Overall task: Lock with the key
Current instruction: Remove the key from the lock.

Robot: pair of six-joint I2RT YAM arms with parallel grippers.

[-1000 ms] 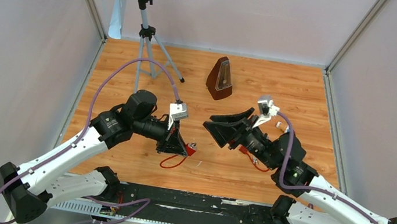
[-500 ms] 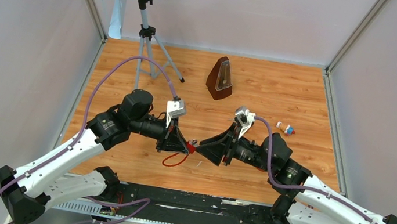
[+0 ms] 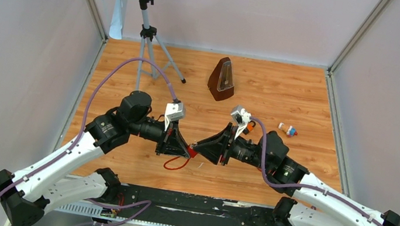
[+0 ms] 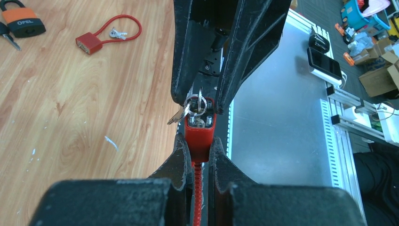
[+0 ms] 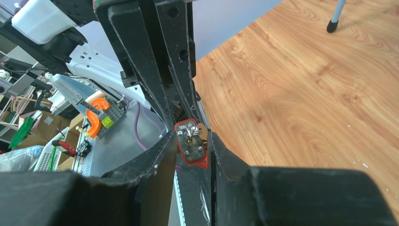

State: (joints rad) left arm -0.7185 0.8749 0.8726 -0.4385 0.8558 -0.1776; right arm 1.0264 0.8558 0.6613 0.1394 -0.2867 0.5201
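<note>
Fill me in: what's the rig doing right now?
The left gripper holds the red cable lock by its body, fingers shut on it. The key sits in the keyhole, a key ring hanging off it. The right gripper faces it tip to tip, fingers open either side of the lock's key end, no grip on the key yet.

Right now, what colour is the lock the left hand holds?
Red. The lock shows best in the left wrist view.

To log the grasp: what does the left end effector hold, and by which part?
The red cable lock, pinched on both sides of its body near the cable end.
</note>
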